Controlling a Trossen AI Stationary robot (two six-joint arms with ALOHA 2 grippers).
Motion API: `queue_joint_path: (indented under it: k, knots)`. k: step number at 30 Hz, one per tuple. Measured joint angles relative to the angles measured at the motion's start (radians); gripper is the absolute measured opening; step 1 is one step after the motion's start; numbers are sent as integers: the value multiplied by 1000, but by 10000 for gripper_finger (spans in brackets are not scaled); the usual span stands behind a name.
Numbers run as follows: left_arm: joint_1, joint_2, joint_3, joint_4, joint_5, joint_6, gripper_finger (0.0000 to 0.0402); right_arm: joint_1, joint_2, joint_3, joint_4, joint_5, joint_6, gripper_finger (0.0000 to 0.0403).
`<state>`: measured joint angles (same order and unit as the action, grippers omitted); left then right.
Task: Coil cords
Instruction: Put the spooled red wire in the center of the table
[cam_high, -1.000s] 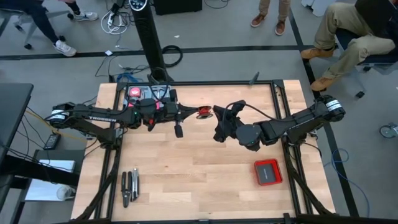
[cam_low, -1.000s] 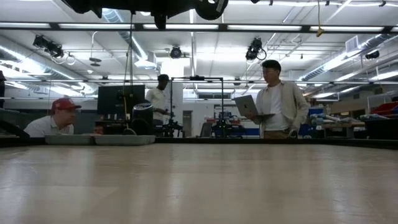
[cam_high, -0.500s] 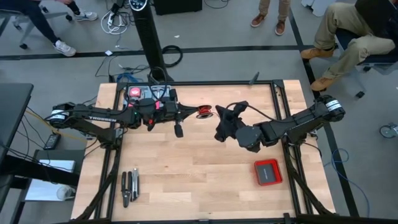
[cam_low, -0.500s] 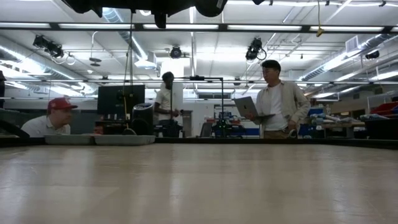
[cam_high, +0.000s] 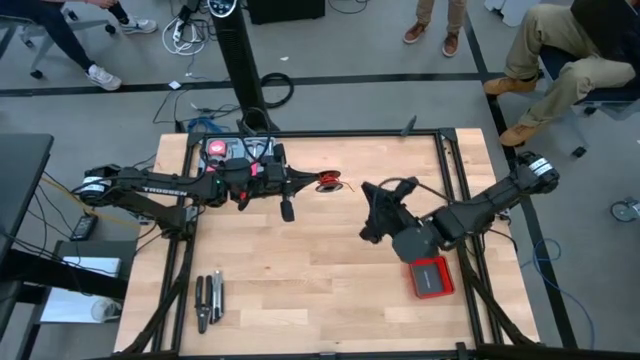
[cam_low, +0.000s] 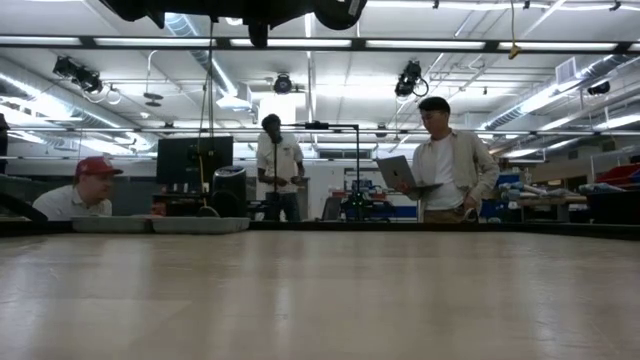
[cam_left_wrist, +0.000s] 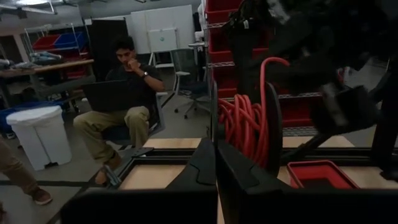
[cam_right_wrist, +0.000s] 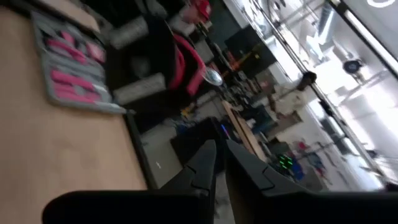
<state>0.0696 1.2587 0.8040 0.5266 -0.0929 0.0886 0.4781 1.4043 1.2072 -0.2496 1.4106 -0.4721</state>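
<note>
- cords (cam_high: 328, 183): red wire wound into a small coil on a black spool, up off the table (cam_high: 300, 270) near the far-middle edge in the high view, held right at the tip of the left gripper (cam_high: 318, 183)
- same coil fills the left wrist view as a fat bundle of red loops (cam_left_wrist: 245, 127) just past that arm's dark fingers (cam_left_wrist: 205, 165)
- left gripper fingers pressed together, clamped on the spool end, arm stretched out flat from the left side of the table
- right gripper (cam_high: 372, 212) hanging over the middle-right of the table, well apart from the coil, nothing in it
- right wrist view shows its two fingers (cam_right_wrist: 208, 163) nearly touching, only a thin slit between them, pointed off toward the room
- flat red box (cam_high: 431, 276) lying on the wood just beside the right arm's wrist, near the right rail
- dark pliers-type tools (cam_high: 208, 300) lying near the front-left corner, well away from both grippers
- pink and grey kit (cam_high: 228, 148) sitting at the far-left corner behind the left arm
- low view: bare tabletop, a few people standing or sitting in the room behind, one holding a laptop (cam_low: 398, 171)
</note>
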Motion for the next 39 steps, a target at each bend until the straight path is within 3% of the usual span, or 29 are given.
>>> queue_joint_path:
  k: [10, 15, 19, 29, 36, 39]
  knots:
    - [16, 0, 0, -7, -10, -40, 0, 85, -14, 0, 168, -42, 58, 27]
    - [22, 0, 0, -36, -10, -10, 0, 45, -27, 0, 321, -220, 61, 29]
    - [22, 0, 1, -57, -9, 14, 0, -19, -22, 0, 336, -263, 87, 26]
    - [22, 0, 1, -229, 32, -23, 0, -74, -26, -1, 162, -348, 228, 25]
    - [22, 0, 1, -368, 149, -118, 0, -103, -30, -3, -173, -563, 563, 22]
    - [20, 11, 1, -467, 162, -127, 0, -114, -30, -43, -235, -635, 670, 23]
